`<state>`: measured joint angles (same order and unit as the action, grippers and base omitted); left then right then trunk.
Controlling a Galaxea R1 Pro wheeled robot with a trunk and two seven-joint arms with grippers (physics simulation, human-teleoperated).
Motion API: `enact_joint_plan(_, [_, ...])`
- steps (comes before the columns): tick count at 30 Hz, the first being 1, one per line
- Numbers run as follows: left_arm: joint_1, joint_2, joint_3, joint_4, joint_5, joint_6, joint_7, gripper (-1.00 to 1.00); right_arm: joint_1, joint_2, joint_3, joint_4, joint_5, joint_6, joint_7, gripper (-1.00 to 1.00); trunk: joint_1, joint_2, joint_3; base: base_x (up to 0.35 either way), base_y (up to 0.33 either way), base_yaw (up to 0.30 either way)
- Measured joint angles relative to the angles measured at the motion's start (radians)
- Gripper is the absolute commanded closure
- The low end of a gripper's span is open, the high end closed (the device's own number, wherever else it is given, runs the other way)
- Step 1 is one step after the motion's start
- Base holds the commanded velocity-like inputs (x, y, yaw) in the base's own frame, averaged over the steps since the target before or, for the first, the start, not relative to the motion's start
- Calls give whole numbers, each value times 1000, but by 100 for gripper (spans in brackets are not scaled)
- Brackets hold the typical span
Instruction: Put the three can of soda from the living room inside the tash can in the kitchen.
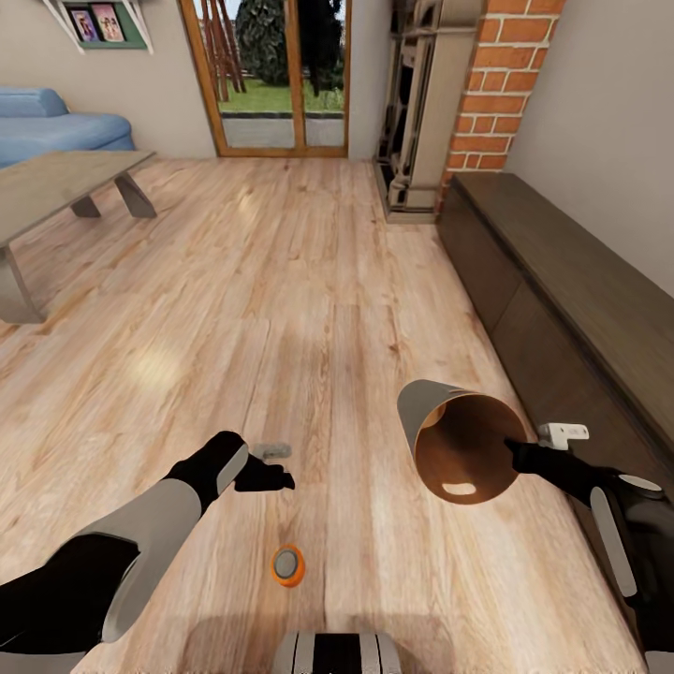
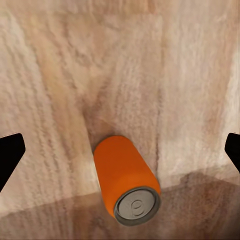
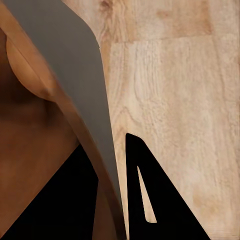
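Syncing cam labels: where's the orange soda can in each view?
Head view: orange can stands on the wood floor, low centre, between the arms, nearer the left gripper.
Left wrist view: the can sits centre-low, silver top toward the camera, between the open fingers.
Right wrist view: not in it; the bin wall is clamped by the right gripper.
Shared landmark: the light wood floor.

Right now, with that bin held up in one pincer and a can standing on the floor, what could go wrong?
1. The right pincer pinches only the rim of the trash can, which hangs tilted in the air; it might slip or swing.
2. The orange soda can stands upright on the floor under the open left pincer; a slightly off approach could tip it and send it rolling.
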<state>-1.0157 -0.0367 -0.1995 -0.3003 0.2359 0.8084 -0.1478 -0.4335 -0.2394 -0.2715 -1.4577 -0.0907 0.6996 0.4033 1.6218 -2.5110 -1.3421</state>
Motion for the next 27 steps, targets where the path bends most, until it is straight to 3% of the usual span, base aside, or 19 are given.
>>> enact_joint_plan(4, [0,-1,0,0,0,0,0,-100,0,0,0,-1,0,0,0,100,2,-1,-22,0,0,0])
enact_joint_plan(9, [0,-6,0,0,1,-1,1,-100,-1,-6,-2,-3,-3,-1,2,100,2,-1,-25,0,0,0])
enact_joint_plan(15, [3,-15,0,0,3,-3,3,-100,-6,-11,-17,-90,-8,17,5,100,2,-1,-26,0,0,0])
enact_joint_plan(19, [20,-24,0,-2,3,-3,4,-100,-43,-14,-32,-122,-7,97,7,100,2,-1,-26,0,0,0])
enact_joint_plan(27, [26,-26,0,-2,3,-3,4,-100,-121,-39,-41,-126,1,124,6,100,2,-1,-26,0,0,0])
